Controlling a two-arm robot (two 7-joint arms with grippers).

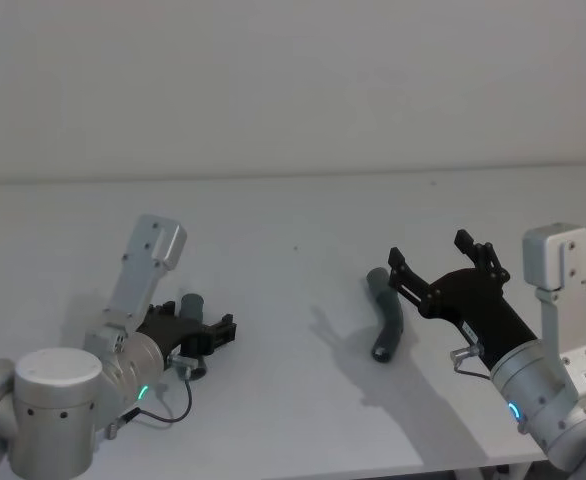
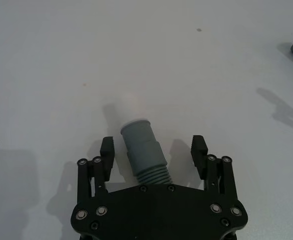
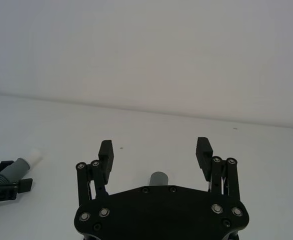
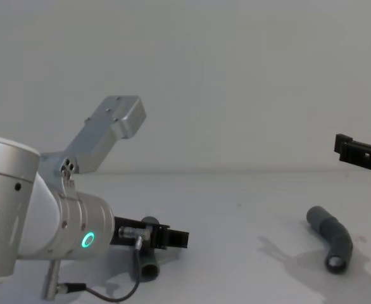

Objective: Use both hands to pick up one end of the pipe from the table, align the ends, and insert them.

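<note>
Separation drives this setup: the plug-tipped hose piece (image 2: 146,160) lies near-left on the table (image 1: 293,210) and the bent hose piece (image 1: 388,318) well apart on the right, so I have one arm at each. My left gripper (image 2: 153,142) sits low, fingers (image 2: 108,150) spread wide either side of its piece, touching neither flank, white tip (image 3: 34,154) pointing outward. My right gripper (image 1: 430,252) hovers above its piece, equally wide and holding nothing, with one hose end showing low between the fingers.

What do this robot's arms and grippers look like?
The left gripper and right gripper are black, angular, with silver screws on linked jaws. Silver cylindrical wrists carry glowing ring lights and grey brackets. A black cable loops off the left one.
</note>
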